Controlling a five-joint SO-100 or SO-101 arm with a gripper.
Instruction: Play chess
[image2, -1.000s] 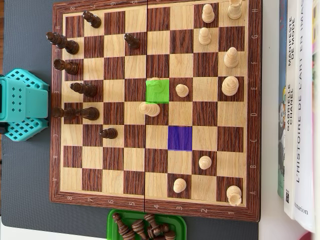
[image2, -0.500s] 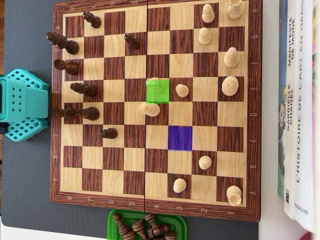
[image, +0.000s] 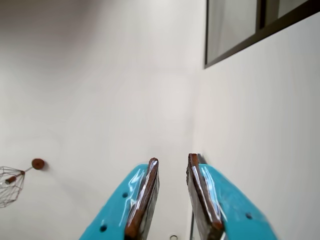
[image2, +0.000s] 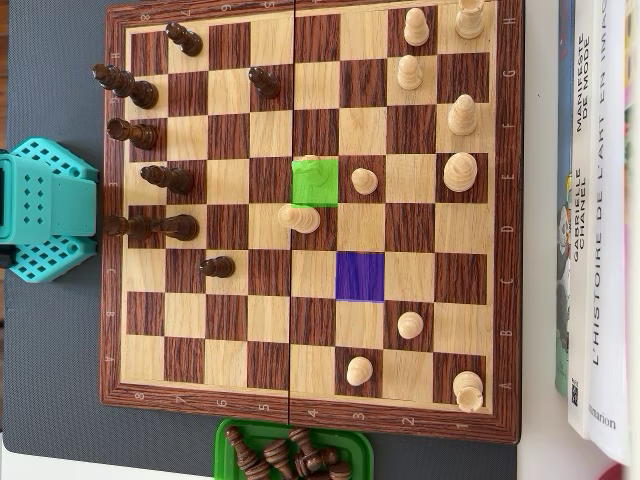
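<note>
The wooden chessboard (image2: 512, 230) fills the overhead view. Dark pieces, such as a pawn (image2: 216, 267), stand along its left side. Light pieces, such as a pawn (image2: 364, 181), stand mostly on the right. A green marker (image2: 316, 185) covers one central square, with a light piece's top just showing at its upper edge. A light piece (image2: 298, 217) stands just below it. A purple marker (image2: 360, 277) covers an empty square. In the wrist view my teal gripper (image: 173, 158) points up at a white wall, its jaws a little apart with nothing between them.
The arm's teal body (image2: 45, 210) sits off the board's left edge on a grey mat. A green tray (image2: 232, 438) with captured dark pieces lies below the board. Books (image2: 600, 220) lie along the right side.
</note>
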